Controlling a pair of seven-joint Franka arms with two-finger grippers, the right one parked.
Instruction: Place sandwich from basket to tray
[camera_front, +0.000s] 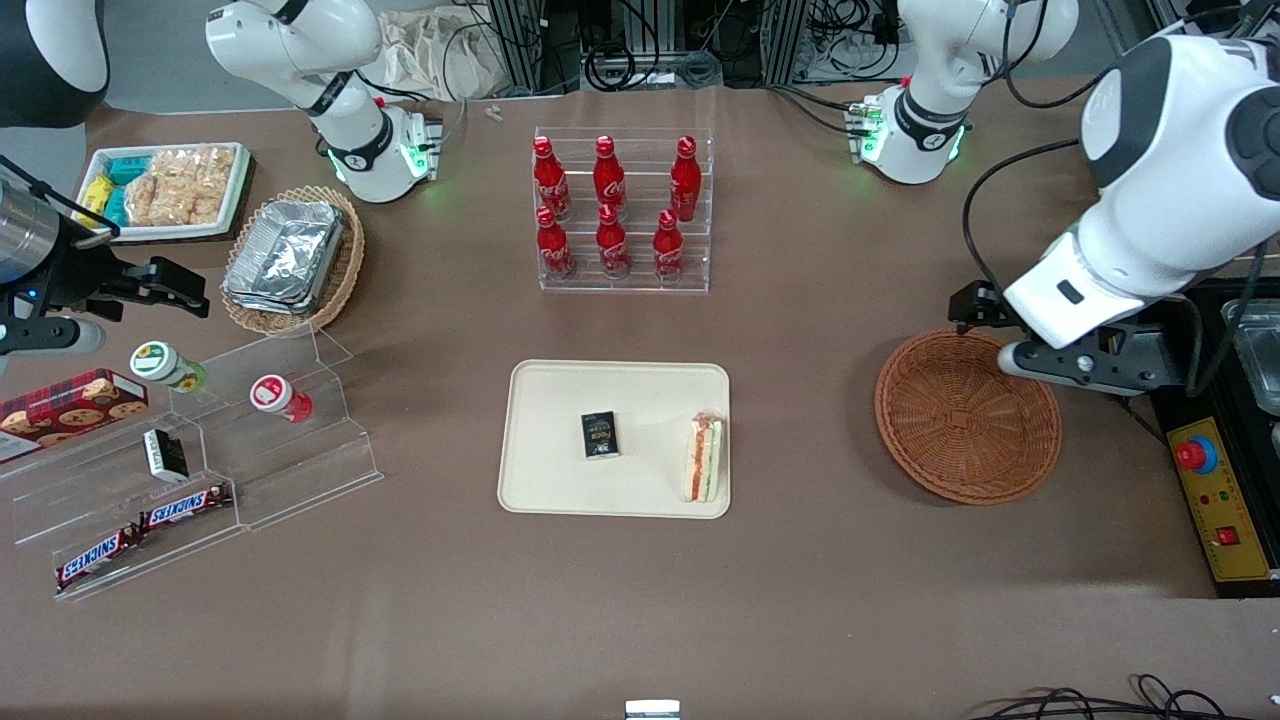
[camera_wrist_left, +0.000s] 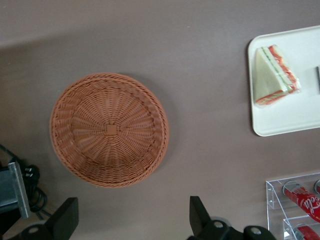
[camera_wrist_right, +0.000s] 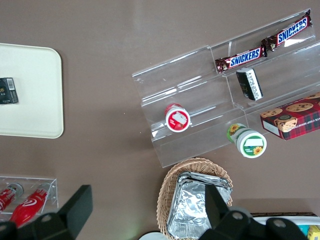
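Observation:
The sandwich (camera_front: 703, 458) (camera_wrist_left: 274, 75) lies wrapped on the cream tray (camera_front: 560, 470) (camera_wrist_left: 285, 120), at the tray's edge toward the working arm. The round reddish-brown basket (camera_front: 967, 415) (camera_wrist_left: 109, 129) holds nothing and sits on the table toward the working arm's end. My gripper (camera_front: 972, 310) (camera_wrist_left: 132, 210) hovers above the basket's rim, on the side farther from the front camera. It is open, its fingers spread wide with only bare table between them.
A small black box (camera_front: 600, 435) lies on the tray. A clear rack of red bottles (camera_front: 622, 210) (camera_wrist_left: 300, 200) stands farther from the front camera. A yellow emergency-stop box (camera_front: 1215, 495) sits beside the basket. Acrylic snack shelves (camera_front: 200, 450) and a foil-filled tan basket (camera_front: 295, 258) lie toward the parked arm's end.

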